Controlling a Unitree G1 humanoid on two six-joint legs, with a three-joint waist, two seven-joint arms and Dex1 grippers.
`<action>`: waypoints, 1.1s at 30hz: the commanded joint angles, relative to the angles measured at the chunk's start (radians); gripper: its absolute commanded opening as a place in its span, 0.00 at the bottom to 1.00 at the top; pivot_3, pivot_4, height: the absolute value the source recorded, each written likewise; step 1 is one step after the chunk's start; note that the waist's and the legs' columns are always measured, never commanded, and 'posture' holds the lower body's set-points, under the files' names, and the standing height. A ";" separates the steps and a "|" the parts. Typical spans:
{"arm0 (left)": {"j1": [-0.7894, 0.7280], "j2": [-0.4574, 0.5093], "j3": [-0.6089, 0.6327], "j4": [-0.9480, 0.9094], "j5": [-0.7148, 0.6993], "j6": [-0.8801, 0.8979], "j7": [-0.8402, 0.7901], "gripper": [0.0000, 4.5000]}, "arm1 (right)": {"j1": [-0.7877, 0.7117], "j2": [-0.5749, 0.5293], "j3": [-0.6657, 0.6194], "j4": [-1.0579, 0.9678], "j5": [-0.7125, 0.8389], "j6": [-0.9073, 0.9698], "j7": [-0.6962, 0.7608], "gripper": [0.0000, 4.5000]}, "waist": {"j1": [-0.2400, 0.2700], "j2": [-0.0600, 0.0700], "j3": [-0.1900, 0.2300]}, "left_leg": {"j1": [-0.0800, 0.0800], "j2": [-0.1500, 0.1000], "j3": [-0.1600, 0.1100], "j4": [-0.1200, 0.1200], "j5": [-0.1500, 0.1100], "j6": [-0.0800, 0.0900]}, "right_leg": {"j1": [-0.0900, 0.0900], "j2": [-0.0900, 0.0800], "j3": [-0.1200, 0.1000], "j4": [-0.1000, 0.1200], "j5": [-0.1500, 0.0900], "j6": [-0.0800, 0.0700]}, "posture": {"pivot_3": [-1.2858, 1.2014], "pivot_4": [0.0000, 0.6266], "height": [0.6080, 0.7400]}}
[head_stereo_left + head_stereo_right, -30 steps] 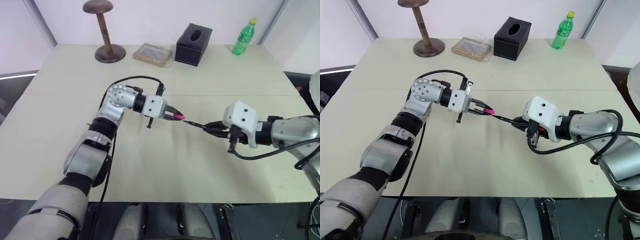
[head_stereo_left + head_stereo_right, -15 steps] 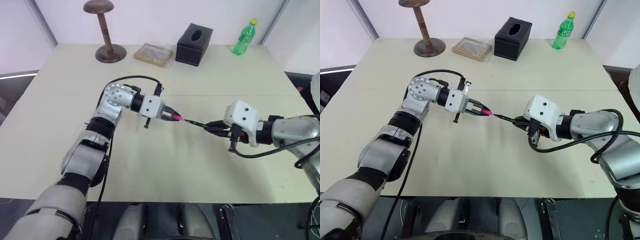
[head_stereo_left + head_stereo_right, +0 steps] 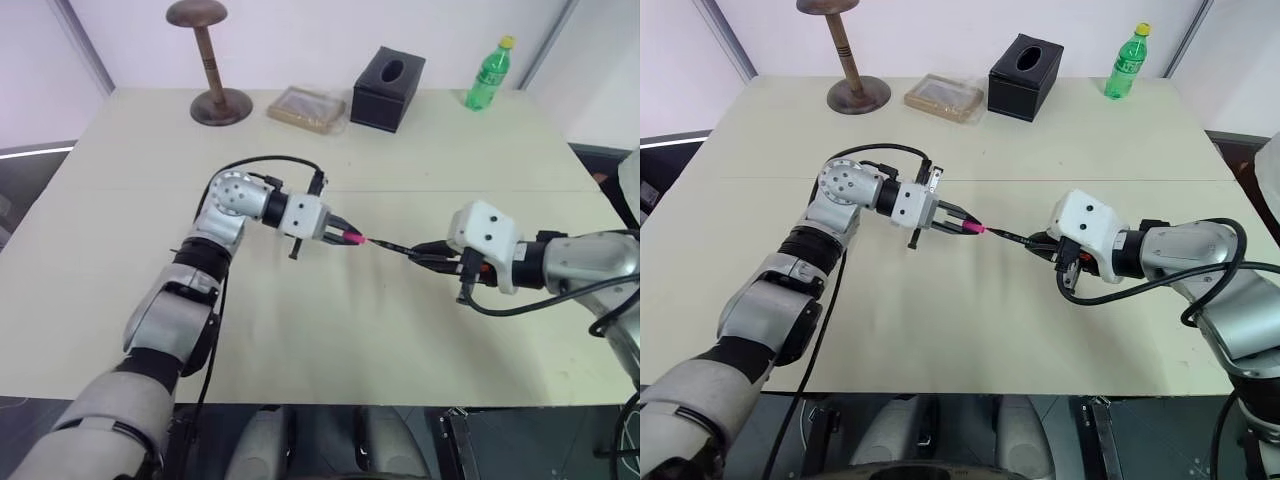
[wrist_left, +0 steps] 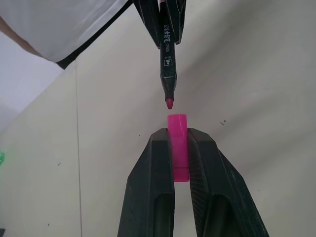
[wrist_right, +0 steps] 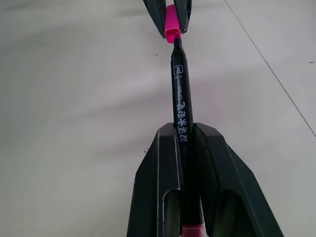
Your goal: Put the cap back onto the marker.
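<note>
My left gripper (image 3: 347, 237) is shut on the small pink cap (image 3: 353, 238), whose open end sticks out past the black fingertips (image 4: 168, 148). Facing it from the right, my right gripper (image 3: 425, 254) is shut on the slim black marker (image 3: 392, 247), held above the table. In the left wrist view the marker (image 4: 167, 64) points its pink tip straight at the cap (image 4: 177, 143), with a small gap between them. In the right wrist view the marker (image 5: 180, 106) runs from my fingers up to the cap (image 5: 171, 24), its tip right at the cap's mouth.
On the far side of the beige table (image 3: 330, 330) stand a wooden hat stand (image 3: 208, 60), a flat tan tray (image 3: 306, 107), a black tissue box (image 3: 388, 88) and a green bottle (image 3: 488, 74).
The left arm has shifted slightly, leaving the cap and the marker tip close together. The right arm has kept still.
</note>
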 commanded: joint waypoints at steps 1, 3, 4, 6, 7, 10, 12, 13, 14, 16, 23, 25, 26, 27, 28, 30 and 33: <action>-0.009 -0.004 0.018 -0.020 -0.019 -0.009 0.012 0.00 | -0.019 -0.004 -0.021 -0.015 0.000 -0.013 -0.005 0.01 | 0.000 0.000 0.000 | 0.000 0.000 0.000 0.000 0.000 0.000 | 0.000 0.000 0.000 0.000 0.000 0.000 | 0.52 0.24 1.00; -0.009 -0.006 0.017 -0.021 -0.019 -0.009 0.013 0.00 | -0.020 -0.002 -0.020 -0.016 0.001 -0.012 -0.005 0.01 | 0.000 0.000 0.000 | 0.000 0.000 0.000 0.000 0.000 0.000 | 0.000 0.000 0.000 0.000 0.000 0.000 | 0.52 0.24 1.00; -0.009 -0.006 0.017 -0.021 -0.019 -0.009 0.013 0.00 | -0.021 -0.001 -0.019 -0.016 0.001 -0.011 -0.006 0.01 | 0.000 0.000 0.000 | 0.000 0.000 0.000 0.000 0.000 0.000 | 0.000 0.000 0.000 0.000 0.000 0.000 | 0.52 0.24 1.00; -0.007 -0.006 0.017 -0.022 -0.019 -0.010 0.014 0.00 | -0.022 -0.001 -0.017 -0.015 0.000 -0.013 -0.006 0.01 | 0.000 0.000 0.000 | 0.000 0.000 0.000 0.000 0.000 0.000 | 0.000 0.000 0.000 0.000 0.000 0.000 | 0.52 0.24 1.00; -0.007 -0.007 0.016 -0.025 -0.019 -0.009 0.014 0.00 | -0.022 -0.001 -0.018 -0.016 0.001 -0.013 -0.006 0.01 | 0.000 0.000 0.000 | 0.000 0.000 0.000 0.000 0.000 0.000 | 0.000 0.000 0.000 0.000 0.000 0.000 | 0.52 0.24 1.00; -0.006 -0.009 0.015 -0.029 -0.020 -0.007 0.015 0.00 | -0.022 0.000 -0.017 -0.015 0.000 -0.013 -0.007 0.01 | 0.000 0.000 0.000 | 0.000 0.000 0.000 0.000 0.000 0.000 | 0.000 0.000 0.000 0.000 0.000 0.000 | 0.52 0.24 1.00; -0.005 -0.009 0.016 -0.031 -0.021 -0.007 0.015 0.00 | -0.023 0.001 -0.016 -0.016 0.001 -0.012 -0.009 0.01 | 0.000 0.000 0.000 | 0.000 0.000 0.000 0.000 0.000 0.000 | 0.000 0.000 0.000 0.000 0.000 0.000 | 0.52 0.24 1.00; -0.004 -0.010 0.016 -0.033 -0.023 -0.007 0.014 0.00 | -0.022 0.001 -0.016 -0.016 0.001 -0.012 -0.009 0.01 | 0.000 0.000 0.000 | 0.000 0.000 0.000 0.000 0.000 0.000 | 0.000 0.000 0.000 0.000 0.000 0.000 | 0.52 0.24 1.00; -0.004 -0.010 0.016 -0.033 -0.022 -0.007 0.015 0.00 | -0.022 0.001 -0.015 -0.015 0.001 -0.013 -0.009 0.01 | 0.000 0.000 0.000 | 0.000 0.000 0.000 0.000 0.000 0.000 | 0.000 0.000 0.000 0.000 0.000 0.000 | 0.52 0.24 1.00; -0.004 -0.011 0.015 -0.033 -0.022 -0.008 0.015 0.00 | -0.021 0.002 -0.015 -0.015 0.000 -0.014 -0.010 0.01 | 0.000 0.000 0.000 | 0.000 0.000 0.000 0.000 0.000 0.000 | 0.000 0.000 0.000 0.000 0.000 0.000 | 0.52 0.24 1.00; -0.003 -0.017 0.016 -0.037 -0.024 -0.012 0.021 0.00 | -0.022 0.003 -0.012 -0.014 0.000 -0.014 -0.010 0.01 | 0.000 0.000 0.000 | 0.000 0.000 0.000 0.000 0.000 0.000 | 0.000 0.000 0.000 0.000 0.000 0.000 | 0.52 0.24 1.00; -0.004 -0.018 0.017 -0.035 -0.023 -0.013 0.024 0.00 | -0.022 0.003 -0.012 -0.014 0.000 -0.014 -0.010 0.01 | 0.000 0.000 0.000 | 0.000 0.000 0.000 0.000 0.000 0.000 | 0.000 0.000 0.000 0.000 0.000 0.000 | 0.52 0.24 1.00; -0.005 -0.019 0.017 -0.034 -0.022 -0.014 0.025 0.00 | -0.023 0.004 -0.011 -0.015 0.000 -0.013 -0.011 0.01 | 0.000 0.000 0.000 | 0.000 0.000 0.000 0.000 0.000 0.000 | 0.000 0.000 0.000 0.000 0.000 0.000 | 0.52 0.24 1.00; -0.005 -0.019 0.018 -0.033 -0.021 -0.017 0.028 0.00 | -0.023 0.004 -0.011 -0.016 0.001 -0.013 -0.011 0.01 | 0.000 0.000 0.000 | 0.000 0.000 0.000 0.000 0.000 0.000 | 0.000 0.000 0.000 0.000 0.000 0.000 | 0.52 0.24 1.00; -0.006 -0.019 0.018 -0.032 -0.020 -0.020 0.031 0.00 | -0.023 0.004 -0.011 -0.016 0.001 -0.012 -0.011 0.01 | 0.000 0.000 0.000 | 0.000 0.000 0.000 0.000 0.000 0.000 | 0.000 0.000 0.000 0.000 0.000 0.000 | 0.52 0.24 1.00; -0.007 -0.020 0.018 -0.030 -0.018 -0.024 0.038 0.00 | -0.024 0.005 -0.009 -0.019 0.001 -0.011 -0.012 0.01 | 0.000 0.000 0.000 | 0.000 0.000 0.000 0.000 0.000 0.000 | 0.000 0.000 0.000 0.000 0.000 0.000 | 0.52 0.24 1.00; -0.009 -0.025 0.018 -0.029 -0.016 -0.031 0.049 0.00 | -0.026 0.007 -0.007 -0.022 0.003 -0.008 -0.013 0.01 | 0.000 0.000 0.000 | 0.000 0.000 0.000 0.000 0.000 0.000 | 0.000 0.000 0.000 0.000 0.000 0.000 | 0.52 0.24 1.00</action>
